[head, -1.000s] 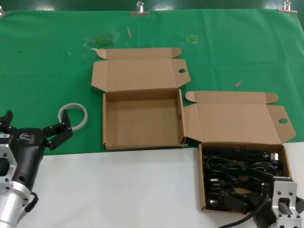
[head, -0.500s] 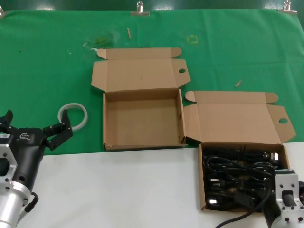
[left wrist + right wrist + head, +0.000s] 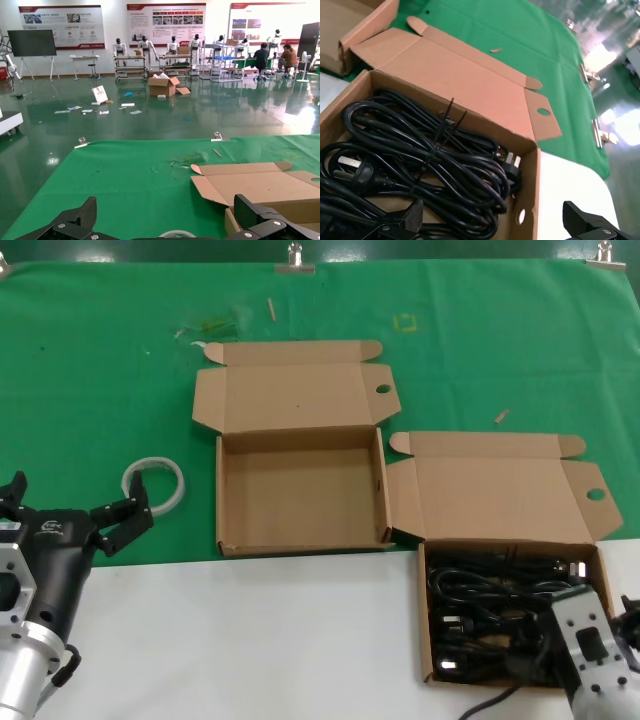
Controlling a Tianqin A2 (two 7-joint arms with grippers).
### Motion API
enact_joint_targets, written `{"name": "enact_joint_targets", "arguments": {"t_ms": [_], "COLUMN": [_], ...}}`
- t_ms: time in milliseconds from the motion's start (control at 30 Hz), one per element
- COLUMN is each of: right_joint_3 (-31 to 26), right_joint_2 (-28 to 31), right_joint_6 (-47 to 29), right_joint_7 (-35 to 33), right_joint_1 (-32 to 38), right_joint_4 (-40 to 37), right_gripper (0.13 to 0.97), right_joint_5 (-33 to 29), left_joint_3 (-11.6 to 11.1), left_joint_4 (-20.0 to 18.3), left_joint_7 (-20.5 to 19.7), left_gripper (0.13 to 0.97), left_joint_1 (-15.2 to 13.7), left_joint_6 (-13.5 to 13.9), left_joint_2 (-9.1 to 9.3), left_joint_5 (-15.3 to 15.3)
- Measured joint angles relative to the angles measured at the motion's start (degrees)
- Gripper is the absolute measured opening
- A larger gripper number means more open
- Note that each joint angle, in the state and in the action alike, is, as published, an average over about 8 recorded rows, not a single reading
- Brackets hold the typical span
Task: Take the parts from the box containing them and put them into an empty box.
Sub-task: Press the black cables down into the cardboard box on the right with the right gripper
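Hiding part of the cables [image 3: 480, 595], the right gripper [image 3: 495, 220] spreads its fingers [image 3: 407, 217]; left gripper [image 3: 70, 510] likewise open.

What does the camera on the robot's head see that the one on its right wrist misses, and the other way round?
Only the head view shows the empty box whole, the left gripper parked open near a white ring, and the right gripper's body.

Only the right wrist view shows the cables' zip ties and a plug's prongs close up, with the right gripper open over them.

Both show the full box of black cables on the white part of the table.
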Motion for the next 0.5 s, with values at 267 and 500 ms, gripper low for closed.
{"name": "enact_joint_targets", "arguments": {"t_ms": [267,500], "right_joint_3": [-0.9,-1.1], "right_joint_2": [0.0,0.0], "right_joint_6": [0.3,-1.7], "right_joint_7": [-4.4,-5.4], "right_joint_1": [3.0,5.4], "right_joint_4": [-2.0,-5.5], "right_gripper": [0.966,0.966], "right_joint_5": [0.0,0.0], "left_joint_3": [0.0,0.0], "left_joint_4": [0.0,0.0], "left_joint_7": [0.0,0.0], "left_gripper": [0.965,0.965], "left_joint_1": [0.0,0.0], "left_joint_6": [0.0,0.0], "left_joint_2": [0.00,0.00], "left_joint_5": [0.0,0.0]}}
